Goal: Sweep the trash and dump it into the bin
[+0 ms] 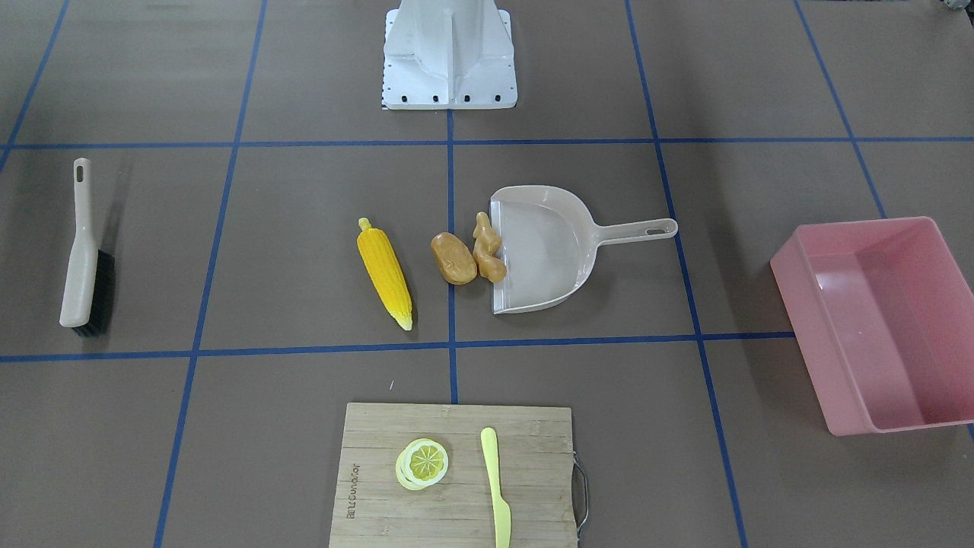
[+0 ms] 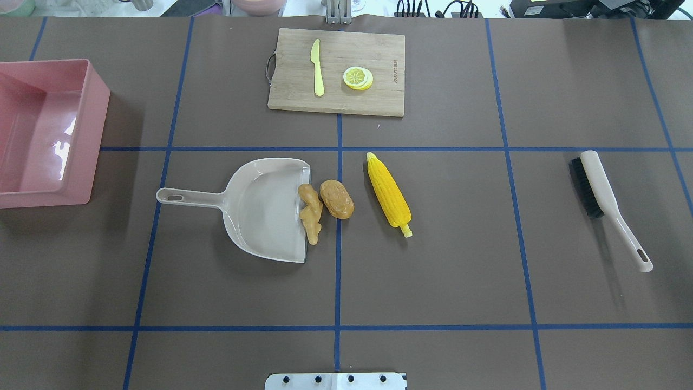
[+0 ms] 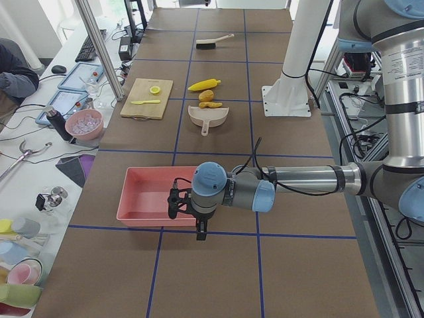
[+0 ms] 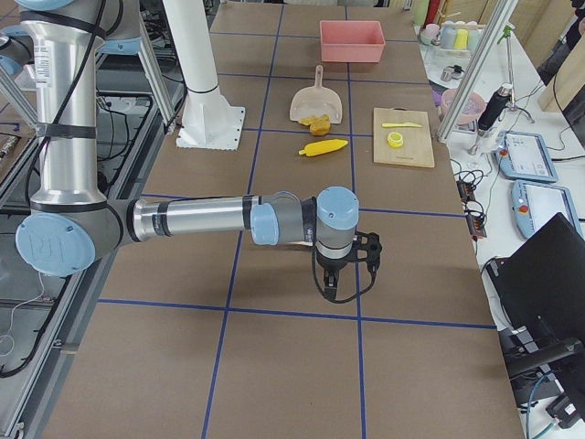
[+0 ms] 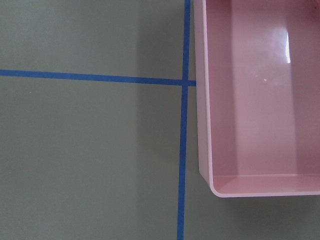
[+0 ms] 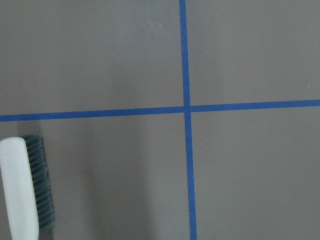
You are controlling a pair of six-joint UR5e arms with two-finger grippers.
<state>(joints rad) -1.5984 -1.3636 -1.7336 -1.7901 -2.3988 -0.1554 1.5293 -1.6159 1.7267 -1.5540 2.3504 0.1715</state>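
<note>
The yellow corn cob [image 1: 384, 272] lies mid-table. The brown potato [image 1: 453, 259] and the tan ginger root [image 1: 487, 249] lie by the open mouth of the beige dustpan [image 1: 544, 247], the ginger touching its lip. The pink bin [image 1: 806, 335] stands empty at the robot's left end and shows in the left wrist view [image 5: 250, 100]. My left gripper [image 3: 175, 203] hovers over bare table beside the bin. My right gripper [image 4: 345, 276] hovers over the table's other end. Both show only in the side views, and they are open.
A beige hand brush [image 1: 80, 251] with dark bristles lies at the robot's right end and shows in the right wrist view [image 6: 20, 190]. A wooden cutting board [image 1: 456, 517] on the far side holds lemon slices [image 1: 422, 463] and a yellow plastic knife [image 1: 496, 487].
</note>
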